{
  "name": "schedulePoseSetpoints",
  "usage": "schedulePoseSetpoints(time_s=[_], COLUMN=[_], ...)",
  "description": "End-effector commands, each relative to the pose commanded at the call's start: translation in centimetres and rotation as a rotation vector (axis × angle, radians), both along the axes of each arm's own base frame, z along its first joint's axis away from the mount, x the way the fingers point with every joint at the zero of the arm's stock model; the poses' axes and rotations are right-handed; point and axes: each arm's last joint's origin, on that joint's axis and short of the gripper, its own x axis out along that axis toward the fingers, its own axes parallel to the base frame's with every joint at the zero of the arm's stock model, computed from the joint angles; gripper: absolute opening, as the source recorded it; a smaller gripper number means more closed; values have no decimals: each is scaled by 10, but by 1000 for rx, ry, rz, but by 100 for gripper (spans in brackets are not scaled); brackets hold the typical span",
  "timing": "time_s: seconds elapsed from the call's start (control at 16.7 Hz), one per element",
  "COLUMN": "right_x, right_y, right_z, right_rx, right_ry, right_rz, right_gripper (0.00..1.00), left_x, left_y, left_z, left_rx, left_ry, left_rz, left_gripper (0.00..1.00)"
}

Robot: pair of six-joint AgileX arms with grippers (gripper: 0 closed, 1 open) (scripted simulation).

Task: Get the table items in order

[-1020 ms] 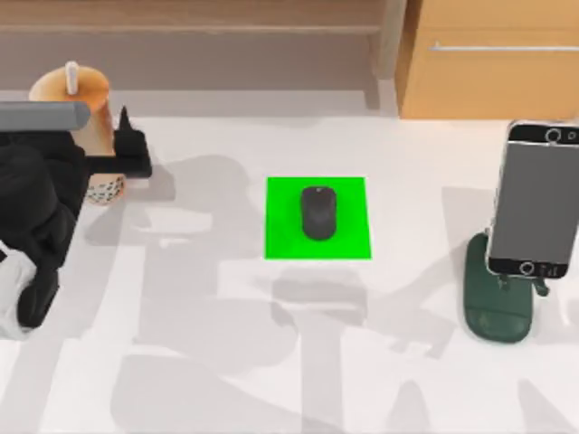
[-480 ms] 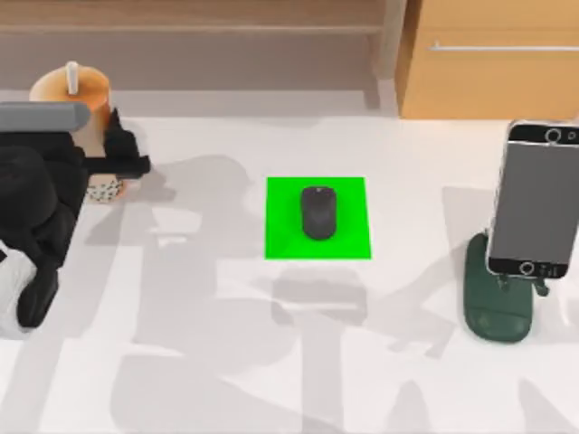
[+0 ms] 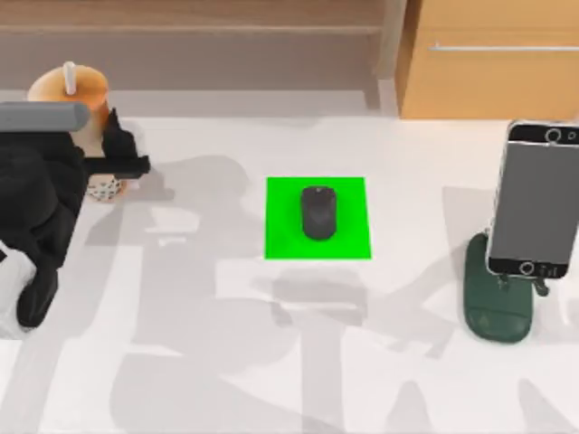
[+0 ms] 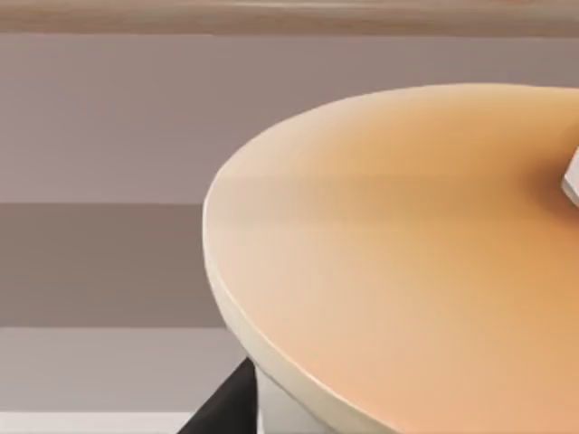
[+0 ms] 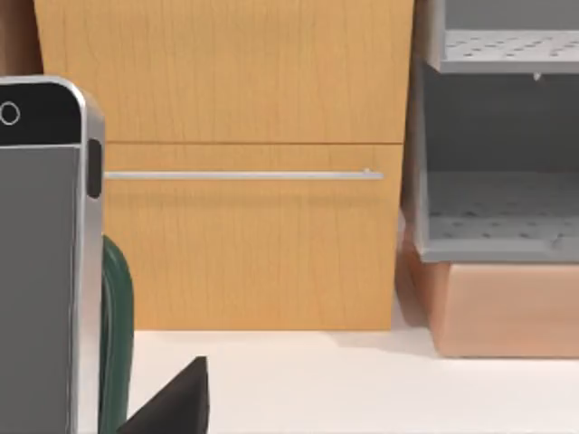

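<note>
Progress, judged from the layout, two parts settled and one in hand.

Upper left of the top view: bubble-tea cup point(image 3: 80, 108) upright at the far left edge of the table point(image 3: 199, 344), white straw point(image 3: 70, 76) poking from the lid, dark pearls showing near the base. Left gripper point(image 3: 116, 155) pressed against the cup's right side, one dark finger point(image 3: 122, 145) in sight and the rest hidden behind the black arm; closed around the cup or merely beside it, cannot tell. Cup base hard to read as resting or raised. In the left wrist view, tan lid point(image 4: 407, 262) very close to the lens, a dark finger tip at the lower edge. Likely the remaining job: putting the cup in its proper place.

Centre of the frame: computer mouse point(image 3: 317, 212) lying squarely on the bright green mat point(image 3: 280, 240), apparently finished.

Right edge of the frame: smartphone point(image 3: 536, 199) propped upright on the dark green phone stand point(image 3: 496, 312), also apparently finished. Right wrist view close beside the phone's pale rim, a dark finger corner at the bottom, opening not readable.

Surface: broad, flat, white, crossed by soft grey shadows. Beyond it, a wooden cabinet point(image 3: 493, 63) with a slim metal handle at upper right, a plain ledge across the upper left; grey shelving in the right wrist view.
</note>
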Motion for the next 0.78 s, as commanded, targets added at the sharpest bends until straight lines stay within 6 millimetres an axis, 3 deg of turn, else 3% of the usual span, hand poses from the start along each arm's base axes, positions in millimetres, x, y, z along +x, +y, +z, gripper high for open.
schedulePoseSetpoints(time_s=[0.78], right_x=[0], right_y=[0], right_z=[0], right_rx=[0], right_ry=[0], right_rz=[0], right_gripper=[100], left_x=[0], left_y=[0], left_z=[10], left_rx=[2], left_ry=[1], left_rz=[-1], left_gripper=[0])
